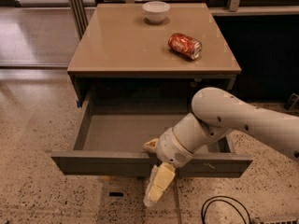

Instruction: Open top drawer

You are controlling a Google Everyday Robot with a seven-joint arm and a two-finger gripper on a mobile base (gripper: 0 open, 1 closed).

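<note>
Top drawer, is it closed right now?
No, the top drawer is pulled well out, showing its grey interior, with the gripper at the middle of its front panel.
</note>
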